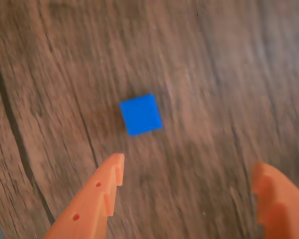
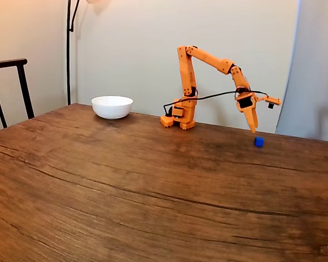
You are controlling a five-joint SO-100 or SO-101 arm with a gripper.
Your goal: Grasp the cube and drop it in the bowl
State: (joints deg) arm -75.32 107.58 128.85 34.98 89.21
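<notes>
The small blue cube [image 1: 141, 114] lies on the wooden table, ahead of my orange fingertips in the wrist view. My gripper [image 1: 187, 167] is open, its two fingers spread wide with nothing between them. In the fixed view the cube [image 2: 258, 142] sits at the right of the table, and the gripper [image 2: 253, 129] hangs just above and slightly left of it, pointing down. The white bowl [image 2: 112, 106] stands at the far left of the table, well away from the arm.
The arm's orange base [image 2: 179, 118] sits at the table's far edge. A dark chair back [image 2: 11, 82] stands at the left, a lamp pole [image 2: 69, 49] behind the bowl. Wide wooden tabletop [image 2: 126, 185] lies in front.
</notes>
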